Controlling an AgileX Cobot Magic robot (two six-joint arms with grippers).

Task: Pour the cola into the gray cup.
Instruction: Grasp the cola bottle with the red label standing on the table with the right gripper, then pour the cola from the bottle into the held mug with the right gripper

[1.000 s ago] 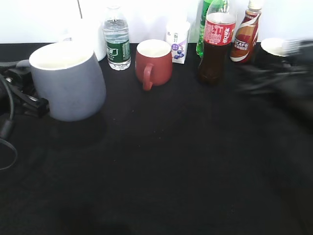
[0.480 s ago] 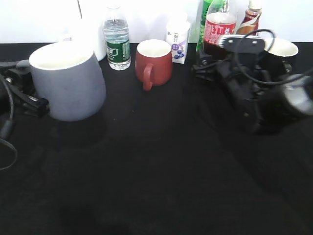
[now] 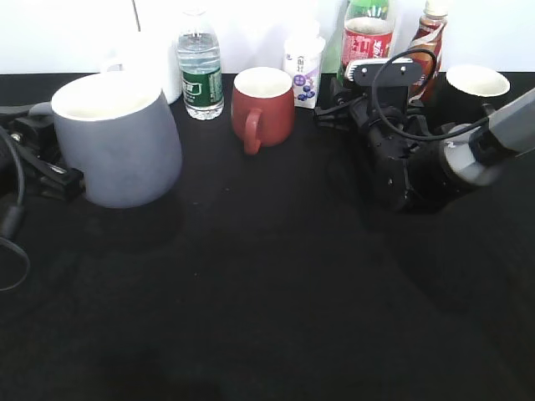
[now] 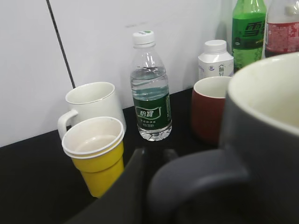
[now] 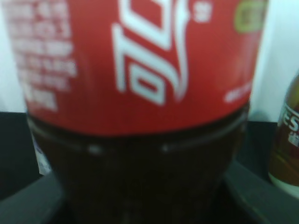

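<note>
Cola stands at back of table, right of red mug. Right gripper sits at its middle w/ fingers either side of bottle; can't tell if clamped. Gray cup sits left of red mug, nearer the camera; left gripper at its handle, grip unclear.

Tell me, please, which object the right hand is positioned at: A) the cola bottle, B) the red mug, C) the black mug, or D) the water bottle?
A: the right hand sits at the middle of the cola bottle, whose red label and dark liquid fill the right wrist view.
</note>
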